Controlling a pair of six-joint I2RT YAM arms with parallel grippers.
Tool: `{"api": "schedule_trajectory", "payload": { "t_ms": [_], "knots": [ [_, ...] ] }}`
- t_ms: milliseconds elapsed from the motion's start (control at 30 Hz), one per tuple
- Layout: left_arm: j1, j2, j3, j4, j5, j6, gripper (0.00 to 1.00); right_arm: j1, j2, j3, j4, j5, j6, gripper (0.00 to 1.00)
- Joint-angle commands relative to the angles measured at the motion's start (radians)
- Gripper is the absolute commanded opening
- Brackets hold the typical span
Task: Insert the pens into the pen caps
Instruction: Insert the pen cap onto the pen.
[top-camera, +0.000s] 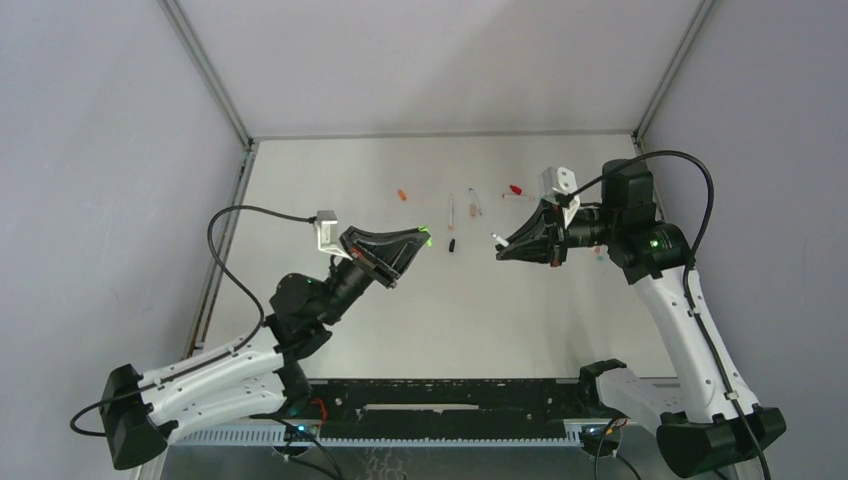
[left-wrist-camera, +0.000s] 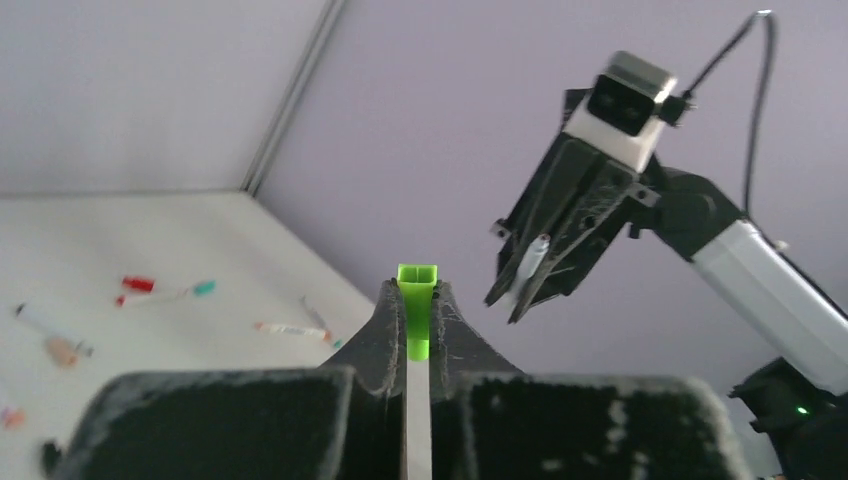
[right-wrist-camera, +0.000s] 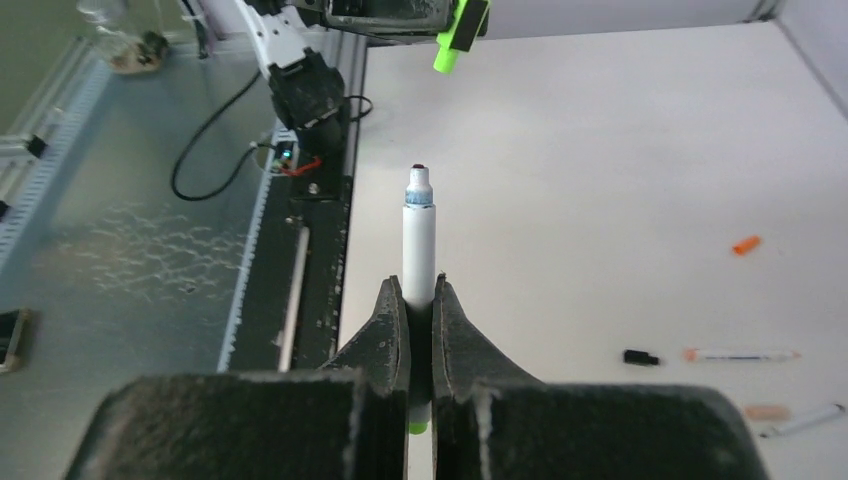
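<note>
Left claw (top-camera: 423, 238) pinches green cap (left-wrist-camera: 417, 305); right claw (top-camera: 501, 254) pinches pen (right-wrist-camera: 418, 245).

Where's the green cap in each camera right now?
Top external: green cap at centre, in the left gripper.
Left wrist: green cap just below centre.
Right wrist: green cap at top edge, near centre.
Shared landmark: white pen in the right gripper.

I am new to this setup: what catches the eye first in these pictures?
The left pincer holds a short bright-green plastic cap in the air, facing the right pincer, which grips a thin white-barrelled marker pen, tip bared. Beyond them, more pens and small caps lie scattered on the white table.
</note>
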Motion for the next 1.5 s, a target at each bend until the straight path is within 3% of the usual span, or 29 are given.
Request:
{"api": "schedule_trajectory", "payload": {
  "t_ms": [0, 200, 433, 733, 1467],
  "knots": [
    [-0.004, 0.037, 0.025, 0.262, 0.12, 0.094, 0.0, 0.058, 0.017, 0.045, 0.077, -0.016, 0.179, 0.0],
    [-0.004, 0.142, 0.028, 0.516, 0.127, 0.028, 0.0, 0.103, 0.032, 0.045, 0.162, -0.075, 0.339, 0.0],
    [-0.017, 0.266, 0.054, 0.725, 0.085, -0.075, 0.0, 0.105, 0.014, 0.043, 0.212, -0.141, 0.406, 0.0],
    [-0.084, 0.329, 0.094, 0.744, 0.015, -0.057, 0.0, 0.104, -0.006, -0.039, 0.433, -0.091, 0.629, 0.0],
    [-0.142, 0.476, 0.203, 0.788, -0.019, -0.083, 0.0, 0.106, -0.028, -0.1, 0.557, -0.068, 0.744, 0.0]
  ]
}}
